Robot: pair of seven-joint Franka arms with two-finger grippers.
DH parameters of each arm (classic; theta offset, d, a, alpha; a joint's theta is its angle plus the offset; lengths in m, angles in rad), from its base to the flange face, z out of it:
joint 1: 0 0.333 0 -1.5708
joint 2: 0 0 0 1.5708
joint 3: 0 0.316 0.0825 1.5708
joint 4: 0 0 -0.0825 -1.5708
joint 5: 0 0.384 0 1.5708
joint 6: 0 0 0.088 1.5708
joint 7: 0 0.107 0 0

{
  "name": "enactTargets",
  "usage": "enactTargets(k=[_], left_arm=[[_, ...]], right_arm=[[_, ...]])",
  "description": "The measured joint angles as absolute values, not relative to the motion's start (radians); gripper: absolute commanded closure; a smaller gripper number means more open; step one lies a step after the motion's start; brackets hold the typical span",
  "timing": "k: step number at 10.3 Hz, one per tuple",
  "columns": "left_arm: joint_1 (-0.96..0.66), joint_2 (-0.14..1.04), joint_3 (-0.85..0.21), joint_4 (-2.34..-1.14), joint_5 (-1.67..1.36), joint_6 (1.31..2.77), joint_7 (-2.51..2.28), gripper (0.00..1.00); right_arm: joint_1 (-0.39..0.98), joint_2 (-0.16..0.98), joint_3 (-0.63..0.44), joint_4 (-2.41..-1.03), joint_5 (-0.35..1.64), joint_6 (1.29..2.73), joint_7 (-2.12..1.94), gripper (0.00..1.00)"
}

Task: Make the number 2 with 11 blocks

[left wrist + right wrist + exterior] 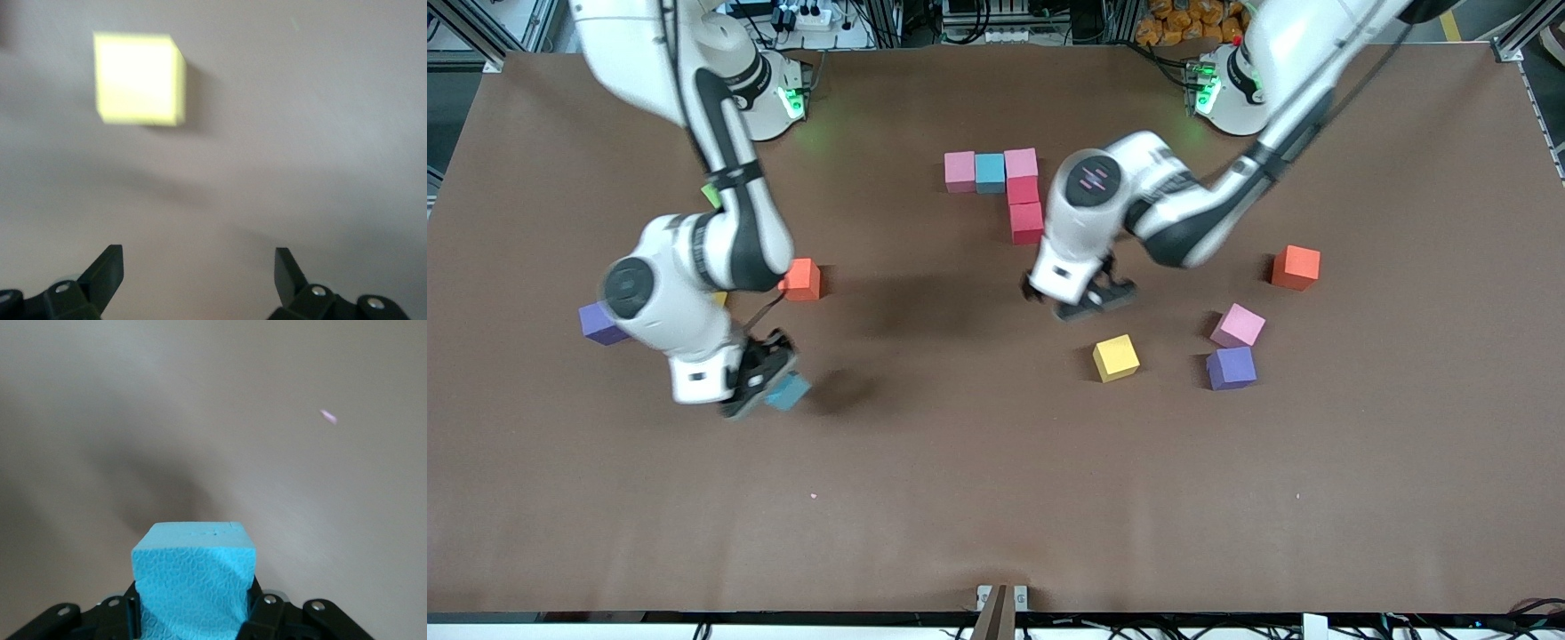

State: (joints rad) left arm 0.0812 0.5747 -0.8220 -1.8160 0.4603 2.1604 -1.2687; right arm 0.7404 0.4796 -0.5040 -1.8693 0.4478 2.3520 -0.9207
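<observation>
The number 2 [1005, 188] is sitting upper centre of the front frame, abt half built: a top row pink, blue, pink, w/ two red cubes running down from the pink at the left arm's end, all touching, so 5 of 11 are placed. The right gripper [769, 384], lower left of frame, is holding a blue cube [790, 390] up over bare bench [996, 498], jaws closed on it. The left gripper [1089, 298], centre frame, is hanging w/ jaws open and empty, just above the yellow cube [1116, 357]. Loose cubes are lying orange [1296, 268], pink [1238, 326], purple [1232, 368] at right; orange [802, 279], purple [600, 324] at left. Prob six cubes left to place.
</observation>
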Motion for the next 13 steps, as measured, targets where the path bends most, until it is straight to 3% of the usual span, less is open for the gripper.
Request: enactTargets(k=[7,10,13], left_arm=[[0.387,0.551,-0.827,-1.797,0.46,2.041,-0.74,0.0],[0.537,0.537,-0.832,-1.841,0.46,2.04,-0.437,0.0],[0.577,0.459,-0.836,-1.948,0.46,2.037,-0.346,0.0]], right_arm=[[1.143,0.488,-0.494,-1.956,0.448,2.315,-0.944,0.63],[1.338,0.542,-0.492,-1.963,0.448,2.349,-0.925,0.63],[1.456,0.57,-0.499,-1.965,0.447,2.387,-0.867,0.63]])
